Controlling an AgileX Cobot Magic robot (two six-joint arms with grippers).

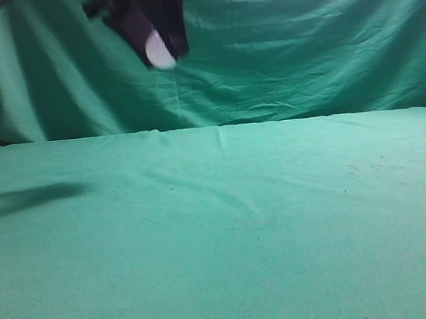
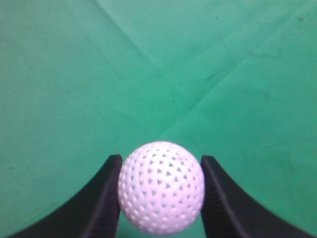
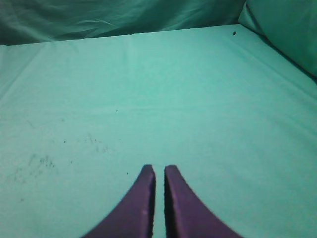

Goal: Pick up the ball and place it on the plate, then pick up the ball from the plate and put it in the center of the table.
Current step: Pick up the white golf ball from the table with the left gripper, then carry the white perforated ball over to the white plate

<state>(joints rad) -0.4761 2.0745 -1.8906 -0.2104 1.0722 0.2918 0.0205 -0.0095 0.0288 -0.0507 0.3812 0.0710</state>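
Observation:
The ball is white and dimpled, and my left gripper is shut on it, one black finger on each side. In the exterior view the left gripper hangs high at the upper left, above the table, with the ball showing white at its tip. My right gripper is shut and empty, low over the teal cloth of the table; it does not show in the exterior view. No plate is in view.
A darker green drape hangs behind the table's far edge. The left arm's shadow lies on the cloth at the left. In the right wrist view the table's far edge and right edge show.

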